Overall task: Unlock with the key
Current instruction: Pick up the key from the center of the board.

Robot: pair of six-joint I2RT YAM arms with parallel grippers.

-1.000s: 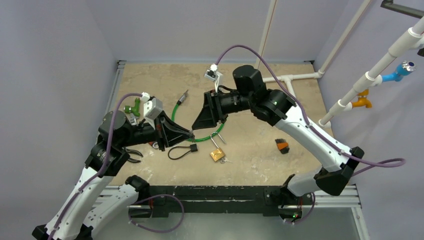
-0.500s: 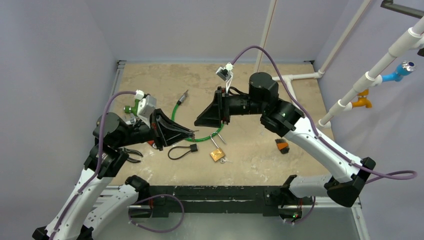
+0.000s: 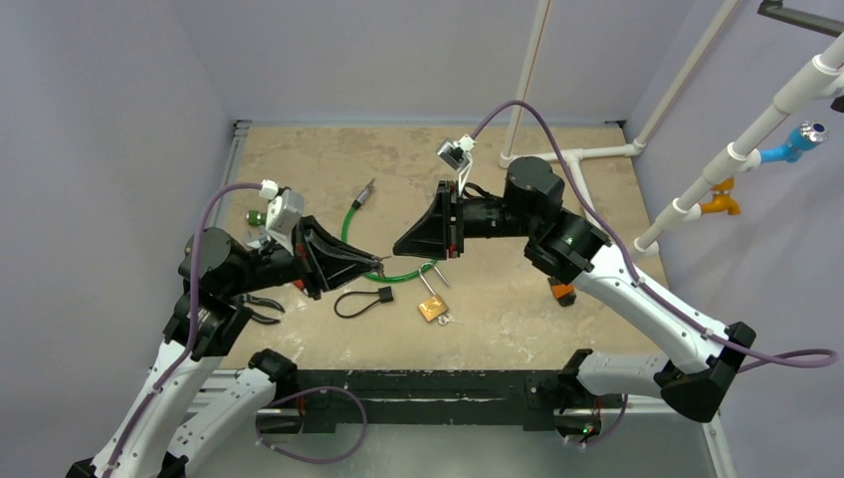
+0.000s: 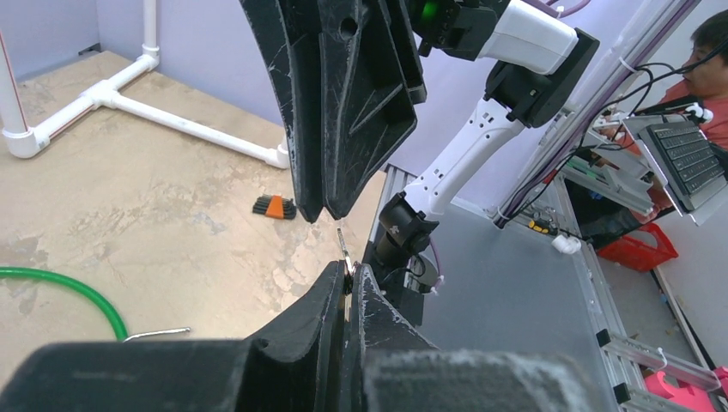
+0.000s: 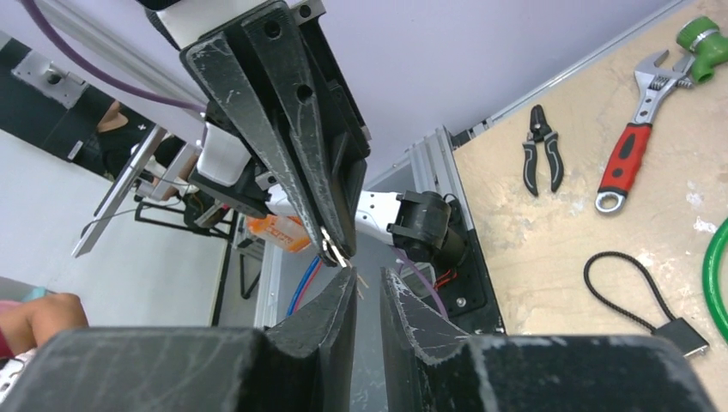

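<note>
Key (image 4: 342, 249) clamped blade-out between left fingers (image 4: 322, 300), held mid-air above counter (image 3: 518, 289), probably for handover or regrip; right fingers (image 5: 335, 300) slightly apart, empty, tips facing key; padlock (image 3: 433, 310) lies on counter just below

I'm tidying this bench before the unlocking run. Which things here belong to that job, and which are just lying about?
For the job:
key, held in the left tool
brass padlock

Lying about:
green cable
black cord loop
pliers
red-handled wrench
orange-and-black item
white pipe frame
</note>
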